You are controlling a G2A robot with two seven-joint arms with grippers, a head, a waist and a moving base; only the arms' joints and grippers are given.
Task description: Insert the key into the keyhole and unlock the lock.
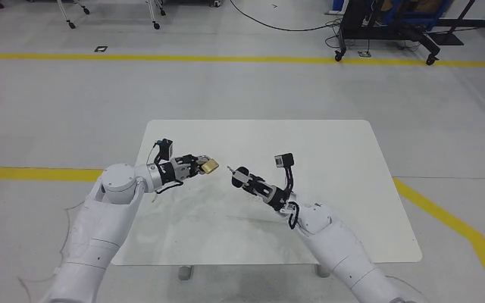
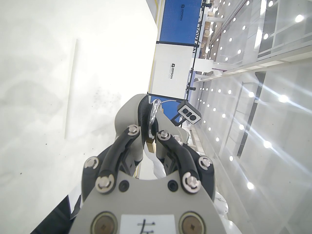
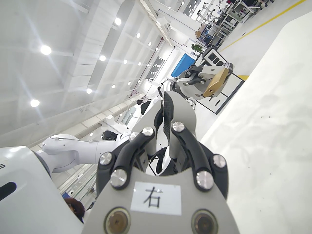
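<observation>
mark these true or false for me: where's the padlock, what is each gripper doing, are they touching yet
1. The left gripper is shut on the padlock. True.
2. The padlock lies flat on the table. False: the left gripper holds it up off the table.
3. The right gripper touches the padlock. False: the top view shows a gap between them.
4. The padlock has a brass body and a silver shackle. True.
5. The right gripper's fingers are spread wide. False: they are closed together.
</observation>
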